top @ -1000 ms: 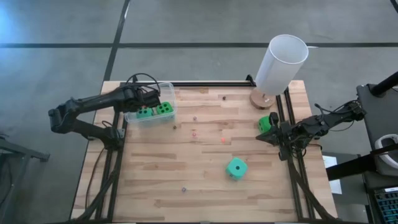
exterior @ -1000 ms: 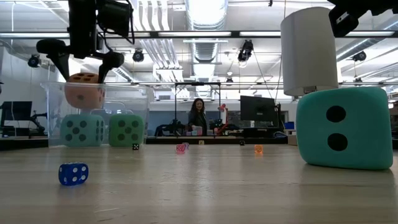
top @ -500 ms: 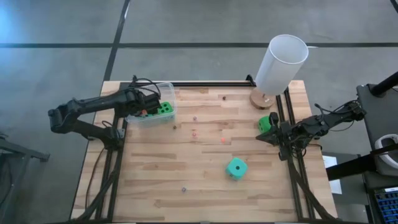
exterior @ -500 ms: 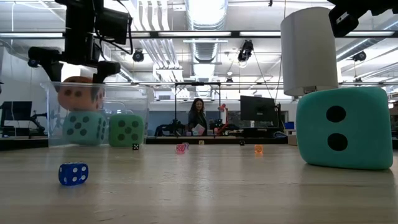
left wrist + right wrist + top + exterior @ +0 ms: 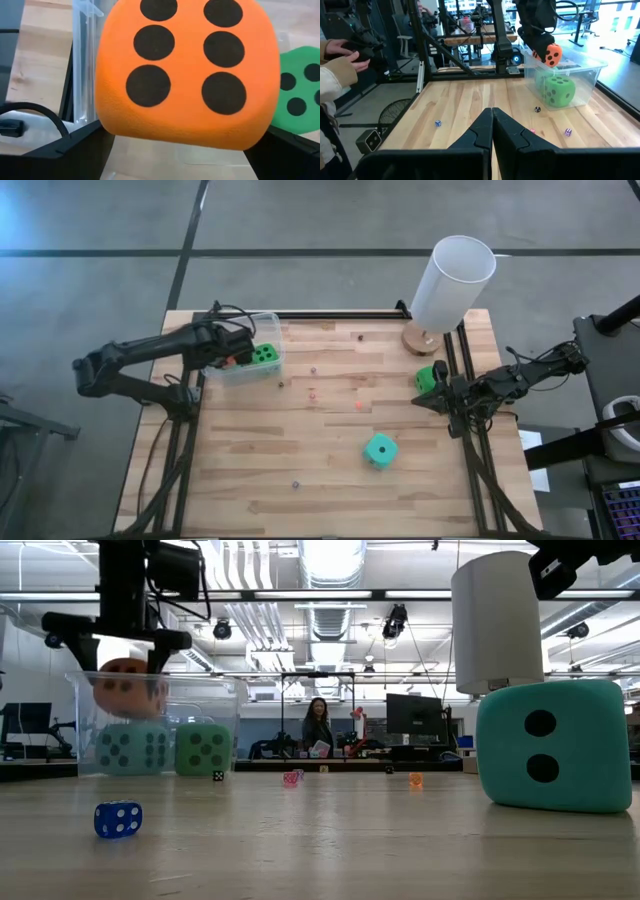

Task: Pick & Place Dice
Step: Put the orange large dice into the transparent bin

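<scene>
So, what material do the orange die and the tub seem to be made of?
The orange die looks like soft foam: matte, finely grained surface, rounded edges, flat black pips. The tub looks like clear hard plastic: glossy see-through walls, a green die visible through them.

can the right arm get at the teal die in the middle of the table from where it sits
Probably yes. The teal die sits alone on bare wood, with nothing between it and the right claw, which waits shut at the table's right edge. It would have to open first.

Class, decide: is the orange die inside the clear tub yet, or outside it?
Partly in: the orange die hangs between the left gripper's fingers, dipping below the clear tub's rim.
</scene>
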Robot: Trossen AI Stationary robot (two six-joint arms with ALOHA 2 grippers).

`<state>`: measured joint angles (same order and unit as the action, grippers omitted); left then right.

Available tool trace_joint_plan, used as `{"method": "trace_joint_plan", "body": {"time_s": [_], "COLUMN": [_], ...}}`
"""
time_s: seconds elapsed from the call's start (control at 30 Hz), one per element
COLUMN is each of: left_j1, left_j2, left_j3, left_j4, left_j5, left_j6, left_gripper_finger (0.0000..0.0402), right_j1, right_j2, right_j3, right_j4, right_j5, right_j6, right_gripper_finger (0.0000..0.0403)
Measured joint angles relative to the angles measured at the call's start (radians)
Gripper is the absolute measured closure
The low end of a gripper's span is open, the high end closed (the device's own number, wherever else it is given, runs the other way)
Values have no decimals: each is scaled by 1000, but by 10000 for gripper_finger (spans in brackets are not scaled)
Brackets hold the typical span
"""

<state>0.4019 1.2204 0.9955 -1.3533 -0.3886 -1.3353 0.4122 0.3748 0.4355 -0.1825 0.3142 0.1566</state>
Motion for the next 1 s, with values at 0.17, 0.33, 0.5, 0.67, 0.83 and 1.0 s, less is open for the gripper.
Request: {"method": "trace_joint_plan", "body": {"time_s": [0.17,0.33,0.5,0.67,0.83,1.0], "left_j1": [0,2,11,11,12,12], "left_j2": [-37,-48,-47,-47,-47,-47], "left_j3": [0,1,1,0,1,0], "left_j4": [0,5,41,50,65,78], "left_j5": [-28,-111,-117,-117,-113,-136], "left_j6": [0,-7,2,-4,-4,-15], "left_gripper_finger": [5,3,2,2,2,2], "right_j1": [0,0,0,0,0,0], "right_j2": [0,0,0,0,0,0], "right_j3": [0,0,0,0,0,0], "right_j4": [0,0,0,0,0,0], "right_j5": [0,0,0,0,0,0], "right_j6": [0,0,0,0,0,0], "right_gripper_finger": [394,394,394,394,394,394]}}
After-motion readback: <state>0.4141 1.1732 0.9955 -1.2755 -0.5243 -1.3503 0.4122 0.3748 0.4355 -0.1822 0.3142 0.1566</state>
